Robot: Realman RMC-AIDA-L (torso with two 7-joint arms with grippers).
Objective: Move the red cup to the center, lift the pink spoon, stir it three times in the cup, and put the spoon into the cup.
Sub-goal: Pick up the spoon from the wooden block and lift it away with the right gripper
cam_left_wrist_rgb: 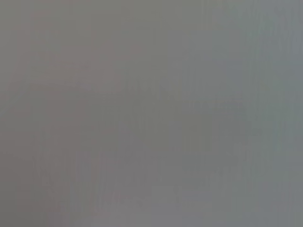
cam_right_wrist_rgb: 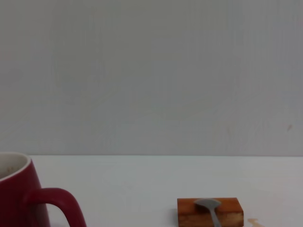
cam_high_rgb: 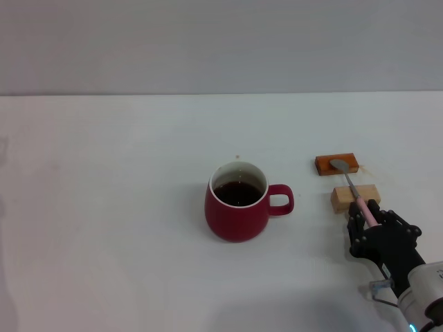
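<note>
The red cup (cam_high_rgb: 237, 207) stands near the middle of the white table (cam_high_rgb: 104, 207), with dark liquid inside and its handle pointing right. It also shows at the edge of the right wrist view (cam_right_wrist_rgb: 19, 198). The pink spoon (cam_high_rgb: 351, 189) lies across two blocks to the right of the cup, with its silver bowl on the orange block; the bowl shows in the right wrist view (cam_right_wrist_rgb: 208, 204). My right gripper (cam_high_rgb: 365, 213) is at the near end of the pink handle, its fingers closed on it. The left gripper is out of view.
The orange block (cam_high_rgb: 324, 164) and the tan block (cam_high_rgb: 339, 199) sit right of the cup and carry the spoon. The orange block also shows in the right wrist view (cam_right_wrist_rgb: 189, 213). The left wrist view shows only plain grey.
</note>
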